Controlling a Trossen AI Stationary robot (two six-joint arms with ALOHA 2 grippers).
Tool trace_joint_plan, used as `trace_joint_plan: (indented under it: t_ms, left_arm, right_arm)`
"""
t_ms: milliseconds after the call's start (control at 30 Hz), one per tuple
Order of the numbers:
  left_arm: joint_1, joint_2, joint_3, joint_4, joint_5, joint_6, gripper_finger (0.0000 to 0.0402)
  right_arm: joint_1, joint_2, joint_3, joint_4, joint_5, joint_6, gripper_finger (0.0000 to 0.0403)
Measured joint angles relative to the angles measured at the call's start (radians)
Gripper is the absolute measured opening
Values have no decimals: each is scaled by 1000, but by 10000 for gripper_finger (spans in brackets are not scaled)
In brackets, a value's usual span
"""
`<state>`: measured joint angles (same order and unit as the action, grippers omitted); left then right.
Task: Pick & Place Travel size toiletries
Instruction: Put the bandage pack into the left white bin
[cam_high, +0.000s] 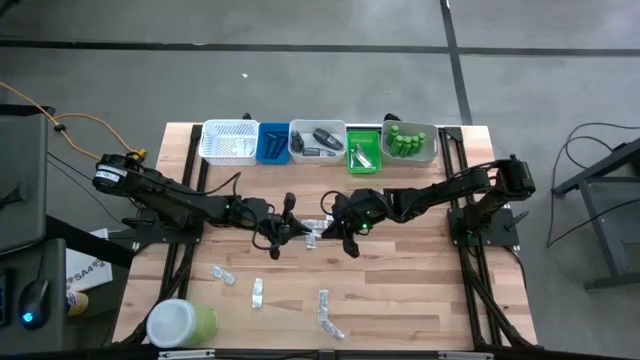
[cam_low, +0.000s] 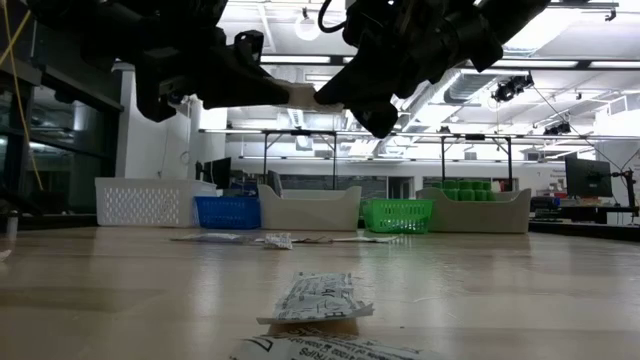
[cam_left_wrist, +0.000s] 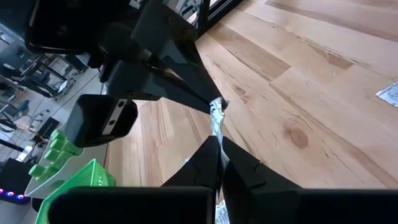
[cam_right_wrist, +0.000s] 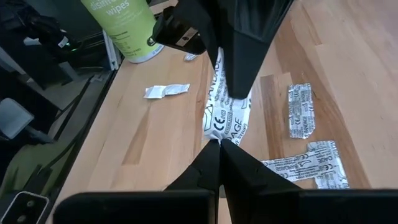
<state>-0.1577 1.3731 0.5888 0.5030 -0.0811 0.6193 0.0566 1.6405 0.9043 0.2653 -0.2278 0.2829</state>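
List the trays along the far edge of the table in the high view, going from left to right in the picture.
White mesh tray → blue tray → grey tray with dark oval pieces → green tray → grey tray with small green bottles.

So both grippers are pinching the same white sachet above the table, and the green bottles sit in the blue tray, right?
Not quite: both grippers, left and right, do pinch one sachet, but the high view shows the green bottles in the grey tray, not the blue one.

Two matte black jointed arms (cam_high: 180, 200), black cables, tapered wedge-shaped dark fingers (cam_right_wrist: 214, 165).
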Motion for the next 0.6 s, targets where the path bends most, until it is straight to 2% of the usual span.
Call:
trace_joint_plan:
  t_ms: [100, 333, 433, 600]
  left_arm:
    - [0, 0, 0, -10, 0, 0, 3]
    - [0, 0, 0, -13, 0, 0, 2]
    - [0, 0, 0, -26, -15, 0, 1]
    - [8, -1, 0, -40, -111, -68, 1]
  right_arm:
    - [0, 0, 0, 0, 24, -3, 3]
    - [0, 0, 0, 0, -5, -18, 11]
    - [0, -13, 0, -18, -57, -10, 43]
    - [-1, -84, 1, -158, -56, 8, 128]
